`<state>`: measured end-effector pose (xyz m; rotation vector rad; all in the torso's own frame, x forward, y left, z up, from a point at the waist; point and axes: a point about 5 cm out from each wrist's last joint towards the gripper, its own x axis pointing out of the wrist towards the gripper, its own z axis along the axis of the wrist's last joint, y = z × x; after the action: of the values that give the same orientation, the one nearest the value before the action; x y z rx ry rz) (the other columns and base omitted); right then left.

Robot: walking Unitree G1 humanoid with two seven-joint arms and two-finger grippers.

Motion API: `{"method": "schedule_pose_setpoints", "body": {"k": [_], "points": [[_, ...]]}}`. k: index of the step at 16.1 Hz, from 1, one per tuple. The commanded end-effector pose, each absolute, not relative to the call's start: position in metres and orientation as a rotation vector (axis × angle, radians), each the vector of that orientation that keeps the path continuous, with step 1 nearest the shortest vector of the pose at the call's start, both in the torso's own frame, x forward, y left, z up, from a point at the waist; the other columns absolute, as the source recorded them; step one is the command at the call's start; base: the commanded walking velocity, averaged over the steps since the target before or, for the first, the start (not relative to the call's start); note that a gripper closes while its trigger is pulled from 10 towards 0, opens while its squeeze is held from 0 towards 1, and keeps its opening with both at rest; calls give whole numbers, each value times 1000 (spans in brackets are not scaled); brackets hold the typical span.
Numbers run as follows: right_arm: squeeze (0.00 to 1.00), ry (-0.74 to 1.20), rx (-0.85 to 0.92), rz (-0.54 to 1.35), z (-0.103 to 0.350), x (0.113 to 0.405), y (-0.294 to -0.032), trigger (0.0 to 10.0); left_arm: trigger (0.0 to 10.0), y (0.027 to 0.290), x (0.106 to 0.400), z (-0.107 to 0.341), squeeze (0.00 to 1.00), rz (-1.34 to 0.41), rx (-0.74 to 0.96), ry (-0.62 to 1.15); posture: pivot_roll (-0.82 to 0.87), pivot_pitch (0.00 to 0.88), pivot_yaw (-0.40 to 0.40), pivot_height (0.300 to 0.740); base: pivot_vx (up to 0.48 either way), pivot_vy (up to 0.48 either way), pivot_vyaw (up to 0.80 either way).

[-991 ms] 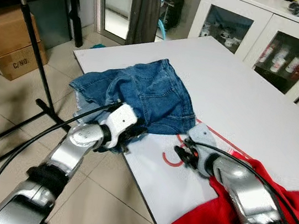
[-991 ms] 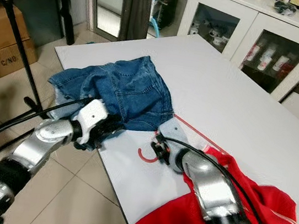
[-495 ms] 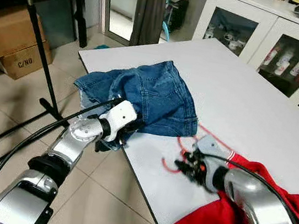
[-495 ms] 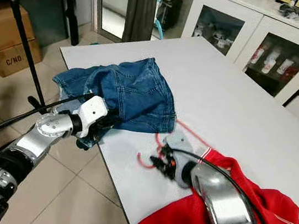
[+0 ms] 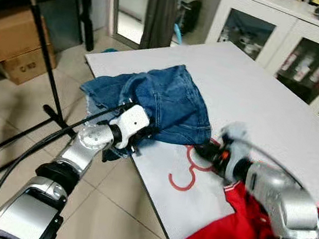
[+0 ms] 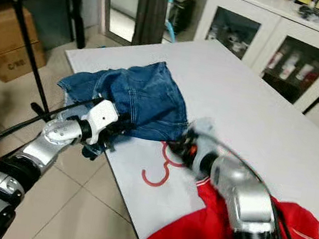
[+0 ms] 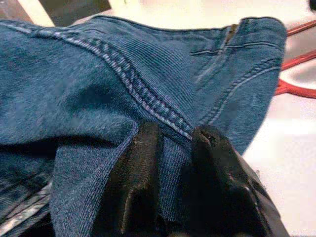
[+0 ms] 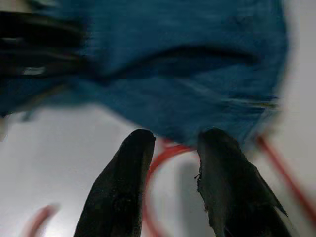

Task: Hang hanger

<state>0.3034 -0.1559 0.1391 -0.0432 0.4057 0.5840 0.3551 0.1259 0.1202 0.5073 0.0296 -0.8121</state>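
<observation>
**Left gripper pins jeans edge, right gripper reaches for hanger neck**

We use the jeans (image 5: pixel 161 102) as landmark; they lie bunched on the left corner of the white table (image 5: pixel 278 118). Our left gripper (image 5: pixel 143 136) sits at the jeans' near hem, at the table edge. In the left wrist view its fingers (image 7: pixel 140 163) are pinching a fold of denim next to a seam, likely to lift or steady the cloth so the hanger can go in or come free.

The red hanger (image 5: pixel 186 172) lies flat on the table just beside the jeans' right lower corner. Its hook curls toward the table's near edge, and its bars run under the denim hem, as the right wrist view shows (image 8: pixel 168 150).

Our right gripper (image 5: pixel 209 153) is at that same jeans corner, right over the hanger neck. Fingers (image 8: pixel 123 177) are spread with the red wire between them, not closed on it yet; the view is motion-blurred. We judge it's lining up to grasp the hanger.

Red garment (image 5: pixel 232 237) is heaped on the near right, well apart from the jeans, partly draped by our right arm.
</observation>
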Motion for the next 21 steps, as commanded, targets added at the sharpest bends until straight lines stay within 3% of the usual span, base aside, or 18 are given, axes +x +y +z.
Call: {"method": "schedule_pose_setpoints", "body": {"k": [1,5,9,12,18,21], "points": [[0,422,-57,513,132,306,-161,10000,10000,122,358,125,0,-814,517,9,80,76,-64,740,0,0,0],[0,454,-155,442,115,310,-149,10000,10000,120,358,126,0,-820,513,-8,91,77,-59,740,0,0,0],[0,537,-216,580,99,295,-138,10000,10000,120,360,128,0,-803,509,-15,90,77,-55,740,0,0,0],[0,563,-195,725,98,277,-134,10000,10000,117,361,129,0,-800,510,-24,80,77,-54,740,0,0,0],[0,537,-167,824,111,264,-140,10000,10000,115,362,131,0,-797,512,-34,65,73,-51,740,0,0,0],[0,430,-59,733,127,278,-143,10000,10000,112,362,134,0,-788,507,-71,64,74,-49,740,0,0,0]]}}
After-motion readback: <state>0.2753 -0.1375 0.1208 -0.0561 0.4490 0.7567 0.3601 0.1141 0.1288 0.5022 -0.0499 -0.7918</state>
